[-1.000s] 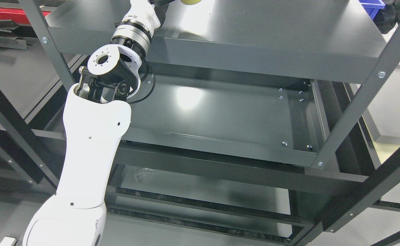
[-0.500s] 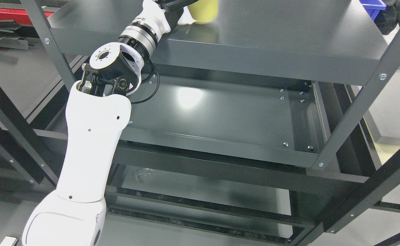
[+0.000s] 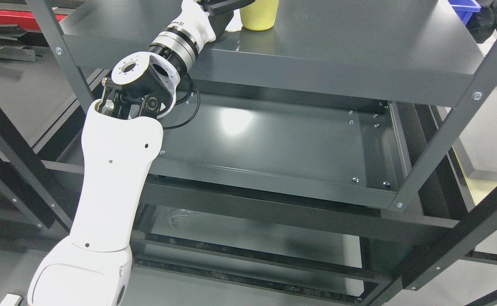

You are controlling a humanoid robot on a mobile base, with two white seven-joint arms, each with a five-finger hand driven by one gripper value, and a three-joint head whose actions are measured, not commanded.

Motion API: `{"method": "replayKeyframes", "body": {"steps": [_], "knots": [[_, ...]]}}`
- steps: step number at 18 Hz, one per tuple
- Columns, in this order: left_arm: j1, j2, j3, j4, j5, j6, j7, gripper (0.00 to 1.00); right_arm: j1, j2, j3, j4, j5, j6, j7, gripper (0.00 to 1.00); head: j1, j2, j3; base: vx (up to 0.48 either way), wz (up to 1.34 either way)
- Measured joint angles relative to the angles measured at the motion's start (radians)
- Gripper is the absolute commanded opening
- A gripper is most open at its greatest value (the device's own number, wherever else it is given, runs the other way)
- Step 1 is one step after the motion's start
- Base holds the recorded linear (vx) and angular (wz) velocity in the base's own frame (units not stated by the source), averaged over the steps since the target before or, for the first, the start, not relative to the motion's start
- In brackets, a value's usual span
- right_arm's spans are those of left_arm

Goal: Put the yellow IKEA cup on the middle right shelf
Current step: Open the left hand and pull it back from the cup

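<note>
Far left, top: a red bar (image 3: 2,16) behind the rack's left post (image 3: 57,55). The left arm (image 3: 112,187) comes in at lower left, white forearm rising steeply, black elbow joint w/ a white round cap in front of the shelf edge, then a silver wrist ring angling up-right over the front lip of the upper shelf (image 3: 359,46). A thin black cable loops under the joint, against the lower shelf (image 3: 282,144). Left hand (image 3: 214,10) sits at the top edge, mostly cut off by the frame; only a dark part and white palm show, so can't tell if fingers are spread or closed. Cup (image 3: 259,15), yellow, stands upright on the upper shelf just right of the hand, top cropped; contact w/ hand can't be told. Lower shelf is bare metal w/ a glare spot. Far right, top corner: blue bin (image 3: 465,8) and a dark object beside it, well apart from the cup. Right post (image 3: 452,127) slants across.
</note>
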Motion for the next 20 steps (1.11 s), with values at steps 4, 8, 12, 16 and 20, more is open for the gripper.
{"method": "replayKeyframes", "body": {"steps": [4, 8, 12, 16, 20], "knots": [[-0.001, 0.000, 0.005, -0.048, 0.000, -0.011, 0.000, 0.99, 0.000, 0.000, 0.000, 0.000, 0.000, 0.000, 0.000, 0.99, 0.0000, 0.000, 0.000, 0.000, 0.00], [0.002, 0.024, 0.016, -0.104, 0.000, -0.023, -0.002, 0.99, 0.000, 0.000, 0.000, 0.000, 0.000, 0.000, 0.000, 0.99, 0.0000, 0.000, 0.000, 0.000, 0.00], [0.010, 0.061, 0.030, -0.155, -0.001, -0.027, -0.002, 0.99, 0.000, 0.000, 0.000, 0.000, 0.000, 0.000, 0.000, 0.99, 0.0000, 0.000, 0.000, 0.000, 0.00], [0.019, 0.107, 0.047, -0.206, 0.000, -0.028, -0.058, 0.99, 0.000, 0.000, 0.000, 0.000, 0.000, 0.000, 0.000, 0.99, 0.0000, 0.000, 0.000, 0.000, 0.00], [0.026, 0.146, 0.060, -0.245, 0.009, -0.028, -0.216, 0.98, 0.000, 0.000, 0.000, 0.000, 0.000, 0.000, 0.000, 0.99, 0.0000, 0.000, 0.000, 0.000, 0.00]]}}
